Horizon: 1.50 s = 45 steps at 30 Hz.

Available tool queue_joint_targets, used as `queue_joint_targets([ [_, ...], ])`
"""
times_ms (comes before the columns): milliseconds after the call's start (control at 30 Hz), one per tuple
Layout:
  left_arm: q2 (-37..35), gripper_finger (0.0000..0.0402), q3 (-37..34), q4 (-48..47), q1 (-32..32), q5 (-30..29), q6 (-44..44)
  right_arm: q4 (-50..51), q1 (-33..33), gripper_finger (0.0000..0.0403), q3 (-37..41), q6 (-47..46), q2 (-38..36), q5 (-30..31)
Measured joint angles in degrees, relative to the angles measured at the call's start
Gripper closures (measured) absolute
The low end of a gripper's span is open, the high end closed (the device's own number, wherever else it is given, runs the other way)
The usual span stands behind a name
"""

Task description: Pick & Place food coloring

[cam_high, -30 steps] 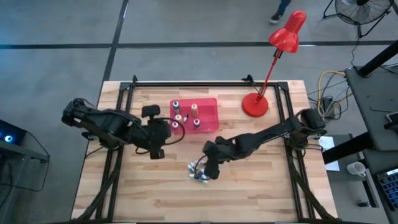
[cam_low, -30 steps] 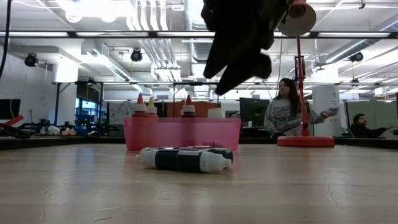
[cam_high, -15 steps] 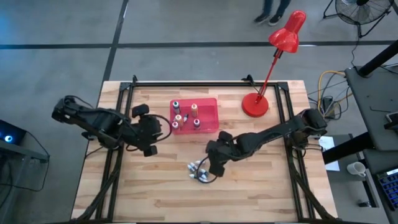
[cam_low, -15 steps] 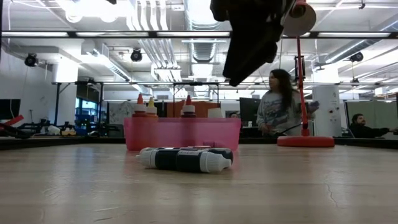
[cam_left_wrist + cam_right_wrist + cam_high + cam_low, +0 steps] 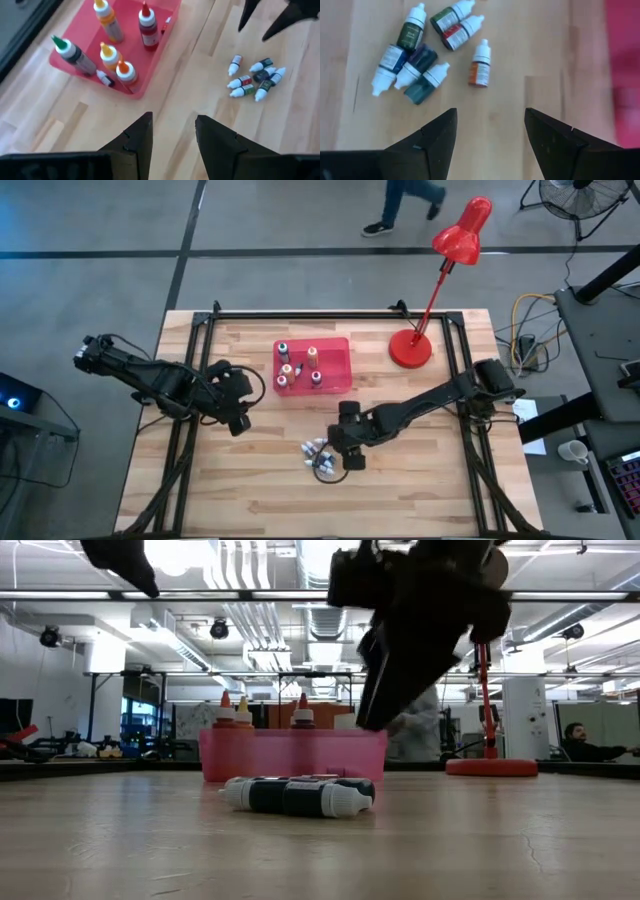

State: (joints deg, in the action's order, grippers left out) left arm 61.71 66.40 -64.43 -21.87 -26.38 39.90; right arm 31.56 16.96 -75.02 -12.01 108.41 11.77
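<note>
Several small food coloring bottles [image 5: 422, 55] with white caps lie on their sides in a cluster on the wooden table [image 5: 318, 452], with an orange one [image 5: 480, 66] a little apart. My right gripper [image 5: 490, 131] hangs open just above and beside the cluster [image 5: 298, 796], pointing steeply down, with nothing between its fingers. My left gripper [image 5: 172, 136] stands open and empty over bare wood, left of the red tray [image 5: 335, 350].
The red tray [image 5: 150, 75] holds several larger upright bottles [image 5: 107, 20]. A red desk lamp [image 5: 410, 348] stands at the table's far right. Bare wood lies along the near edge. People show in the room beyond the table [image 5: 580, 745].
My left gripper has drawn back from the tray toward the table's left edge, sinking and rolling its wrist. My right gripper has rolled and come down a little over the bottles. The bottles have not moved.
</note>
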Motion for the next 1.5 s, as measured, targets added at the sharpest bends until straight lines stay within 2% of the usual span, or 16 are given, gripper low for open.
queue_joint_targets([
  [200, -0.1, 0.028, -0.6, 0.0, 0.0, 1.5, 1.9, -5.4, -2.5, 0.0179, -0.3, -1.9, 4.4, -2.1],
  [367, -0.1, 0.028, -0.6, 0.2, 0.0, 1.5, 1.9, -9.8, -4.6, 0.0179, -0.3, -7.9, 6.8, -7.1],
  [500, -0.1, 0.028, -0.6, 0.1, 0.0, 1.5, 1.1, -12.1, -4.9, 0.0179, -0.4, -8.6, 6.9, -10.4],
  [733, -0.1, 0.028, -1.1, 0.1, 0.0, 1.5, -0.7, -16.8, -4.9, 0.0179, -0.4, -8.4, 8.0, -10.3],
  [1167, -0.1, 0.028, -1.1, 0.0, 0.0, 1.5, -1.1, -16.7, -5.0, 0.0181, -3.1, -8.3, 12.1, -9.5],
  [1500, -0.1, 0.028, -1.1, -0.1, 0.0, 1.5, -1.1, -15.1, -5.0, 0.0231, -2.9, -8.3, 12.2, -8.5],
])
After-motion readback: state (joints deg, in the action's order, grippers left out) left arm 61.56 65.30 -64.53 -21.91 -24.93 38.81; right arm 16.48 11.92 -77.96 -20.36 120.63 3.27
